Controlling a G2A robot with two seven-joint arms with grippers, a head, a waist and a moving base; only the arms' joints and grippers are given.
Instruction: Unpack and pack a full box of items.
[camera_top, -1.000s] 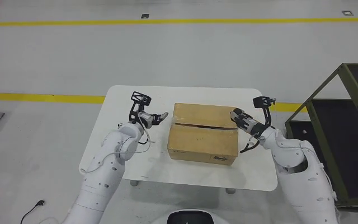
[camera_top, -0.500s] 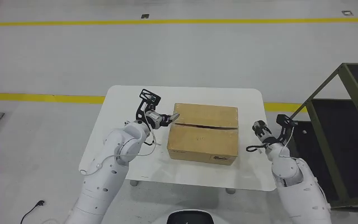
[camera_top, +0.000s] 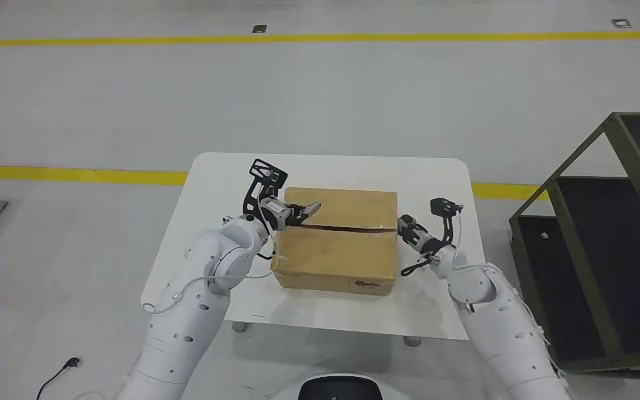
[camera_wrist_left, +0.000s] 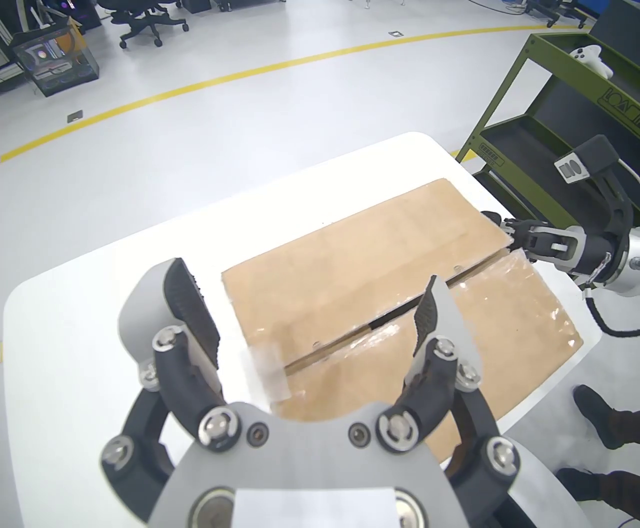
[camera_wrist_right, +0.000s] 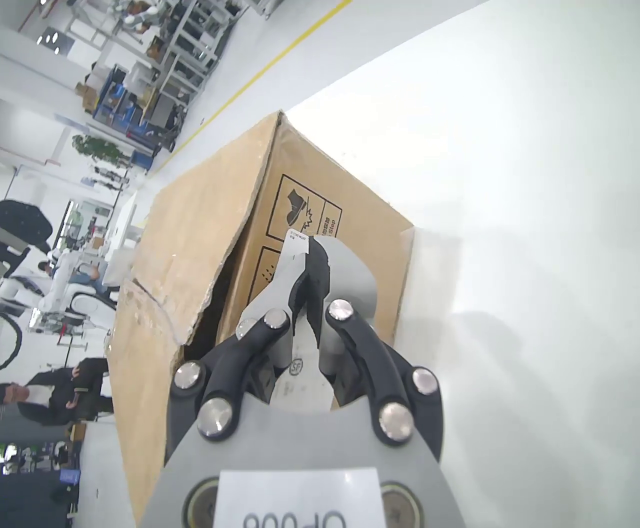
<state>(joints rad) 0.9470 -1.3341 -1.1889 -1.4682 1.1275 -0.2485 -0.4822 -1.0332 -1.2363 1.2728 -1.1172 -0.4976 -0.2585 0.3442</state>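
A brown cardboard box (camera_top: 340, 255) lies in the middle of the white table (camera_top: 215, 195). Its two top flaps are down, with a narrow dark gap along the seam and scraps of clear tape. My left gripper (camera_top: 300, 211) hovers open over the box's left end, above the seam; in the left wrist view its fingers (camera_wrist_left: 190, 300) straddle the box (camera_wrist_left: 360, 260). My right gripper (camera_top: 404, 224) is shut, its tips (camera_wrist_right: 302, 245) pressed against the printed end face of the box (camera_wrist_right: 165, 260). One flap corner beside it is torn and lifted.
A green metal cart (camera_top: 590, 240) stands off the table's right side. Bare table surface lies left of the box and along the right edge (camera_top: 455, 290). Yellow floor lines run behind the table.
My right gripper swung away to the right, then came back against the box's right end. The box has slid left on the table. The left gripper rose over the box, then held still.
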